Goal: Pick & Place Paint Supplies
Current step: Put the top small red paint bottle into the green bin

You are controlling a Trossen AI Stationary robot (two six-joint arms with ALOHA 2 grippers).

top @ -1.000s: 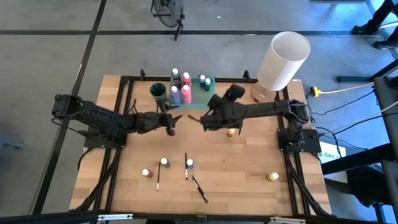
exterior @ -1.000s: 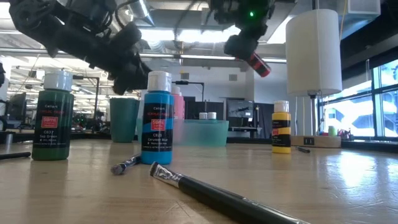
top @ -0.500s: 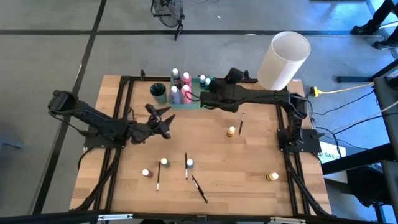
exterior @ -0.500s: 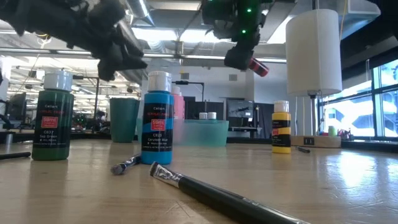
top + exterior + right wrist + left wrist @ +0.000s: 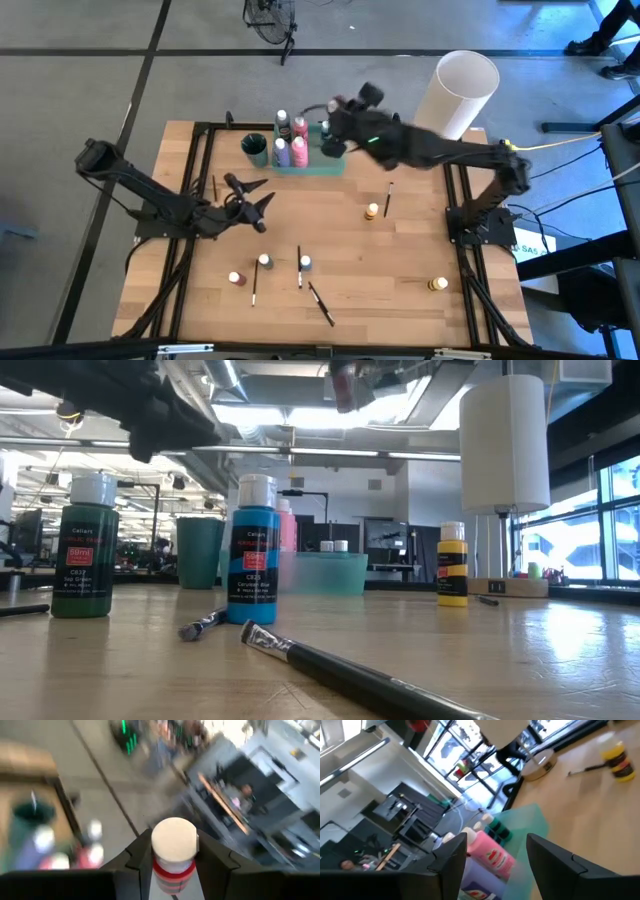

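A red paint bottle (image 5: 173, 851) with a white cap is held in my right gripper (image 5: 336, 112), high above the green tray (image 5: 312, 160) at the table's far side. The tray holds pink and purple bottles (image 5: 298, 150). My left gripper (image 5: 262, 203) hovers open over the table's left middle with nothing between its fingers. An orange bottle (image 5: 372, 211), a yellow one (image 5: 437, 285), and red (image 5: 235, 278), green (image 5: 264, 261) and blue (image 5: 305, 263) ones stand on the wood. Thin brushes (image 5: 322, 303) lie among them. My right gripper pinches the red bottle between its two fingers, one on each side of the body just below the white cap (image 5: 173, 837). The cap sticks out past the fingertips. The bottle is lifted clear, high over the tray.
A big white cylindrical lamp (image 5: 457, 92) stands at the far right corner. A dark green cup (image 5: 255, 148) sits left of the tray. One brush (image 5: 387, 198) lies beside the orange bottle, another (image 5: 214, 187) near the left edge. The middle of the table is bare wood.
My right gripper has risen with the red bottle and swung from the table's middle toward the far edge, over the tray, turning as it went. My left gripper has drawn back toward the table's left edge and risen a little.
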